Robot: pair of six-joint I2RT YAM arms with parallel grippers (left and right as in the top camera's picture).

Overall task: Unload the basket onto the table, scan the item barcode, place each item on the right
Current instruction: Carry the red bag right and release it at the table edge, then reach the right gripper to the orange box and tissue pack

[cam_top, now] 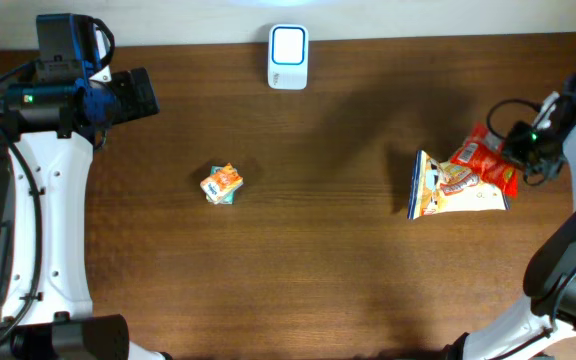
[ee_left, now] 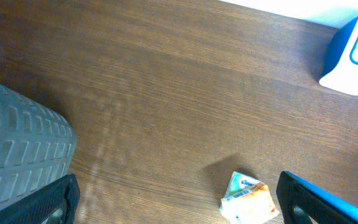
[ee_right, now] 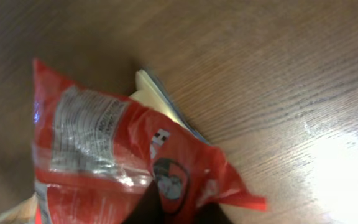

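One red bag, print illegible, at right fingers, grip unclear; left fingers wide open, empty.

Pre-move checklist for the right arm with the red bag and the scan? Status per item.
1. Left pincer open and empty: ok.
2. Scanner upright at the table's far edge, nothing in front of it: ok.
3. Right pincer has a firm hold on the red bag: cannot tell. It sits at the bag's edge, but the bag hides the jaws.
4. Barcode located on the red bag: cannot tell. The print in the right wrist view is blurred.
5. Red bag free of the white bag: not ok. They overlap, so a lift may drag it.
6. Orange packet off the likely path to the scanner: ok.
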